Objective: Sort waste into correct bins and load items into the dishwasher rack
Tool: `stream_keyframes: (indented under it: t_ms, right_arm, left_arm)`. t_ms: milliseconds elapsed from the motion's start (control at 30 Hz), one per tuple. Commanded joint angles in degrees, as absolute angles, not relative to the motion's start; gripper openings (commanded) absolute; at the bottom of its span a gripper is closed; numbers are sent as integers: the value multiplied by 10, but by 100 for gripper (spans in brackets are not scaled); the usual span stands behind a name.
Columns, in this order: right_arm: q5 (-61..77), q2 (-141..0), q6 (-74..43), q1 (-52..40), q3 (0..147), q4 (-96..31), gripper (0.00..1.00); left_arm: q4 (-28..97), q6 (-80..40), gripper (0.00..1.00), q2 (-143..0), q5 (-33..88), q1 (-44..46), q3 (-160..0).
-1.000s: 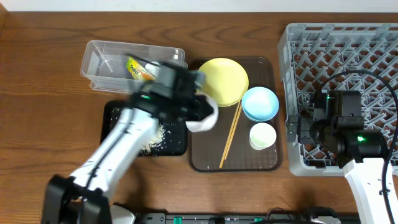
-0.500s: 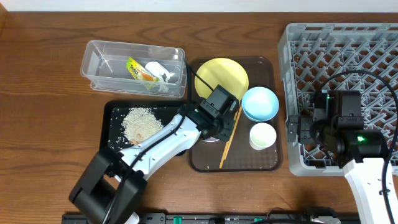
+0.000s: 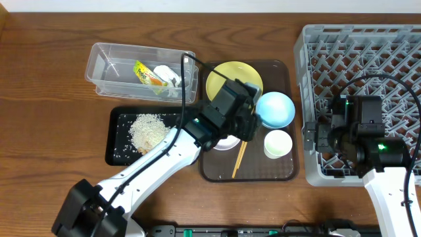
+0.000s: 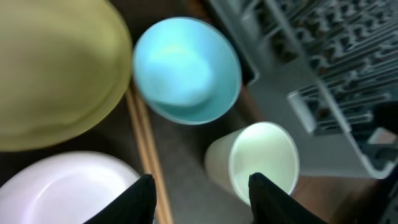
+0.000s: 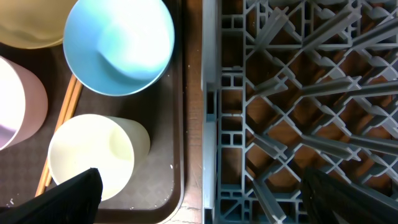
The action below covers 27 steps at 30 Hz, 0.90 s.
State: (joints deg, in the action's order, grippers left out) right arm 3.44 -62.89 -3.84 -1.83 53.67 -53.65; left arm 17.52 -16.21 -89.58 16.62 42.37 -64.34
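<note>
Overhead: my left gripper [image 4: 202,186] has moved off the black tray [image 3: 112,141] onto the brown serving tray [image 3: 287,168]. Its fingers are spread and empty above the chopsticks [image 3: 238,161]. White bowl [image 3: 227,141] now rests on that tray. Right gripper [image 5: 205,199] unmoved, fingers apart.

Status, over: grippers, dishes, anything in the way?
Left gripper open, empty, above brown tray beside small white cup. Right gripper open, empty, at dishwasher rack edge. Rack unloaded; nothing seen blocking.

L gripper [image 4: 200,190] spread, empty, R gripper [image 5: 200,190] spread wide, empty
</note>
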Motion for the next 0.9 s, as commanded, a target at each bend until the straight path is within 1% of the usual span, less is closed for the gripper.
stream_keyframes:
  t_ms: [0, 233, 333, 433, 500, 533, 567, 767, 867]
  right_arm:
    - [32, -625, -34, -21, 548, -533, 99]
    - [32, -625, -34, -21, 548, -530, 99]
    - [32, -625, -34, -21, 548, -529, 99]
    - [32, -625, -34, -21, 548, -530, 99]
    - [32, -625, -33, -21, 548, -529, 99]
    - [32, -625, -33, -21, 548, -527, 99]
    - [32, -625, -33, -21, 548, -521, 99]
    - [40, -625, -34, -21, 548, -472, 99]
    - [98, -625, -33, -21, 547, -451, 99]
  left_arm:
    - [161, -153, 51, -923, 184, 443, -650]
    - [140, -166, 50, -1004, 184, 483, -650]
    - [143, -166, 41, -1031, 184, 491, -650]
    - [152, -166, 21, -1040, 183, 491, -650]
    - [157, -166, 10, -1037, 183, 486, -650]
    - [162, -166, 8, -1034, 183, 481, -650]
    - [170, -166, 6, -1028, 184, 472, -650]
    - [206, -184, 6, -950, 196, 402, -650]
    - [187, -227, 6, -903, 228, 343, -650]
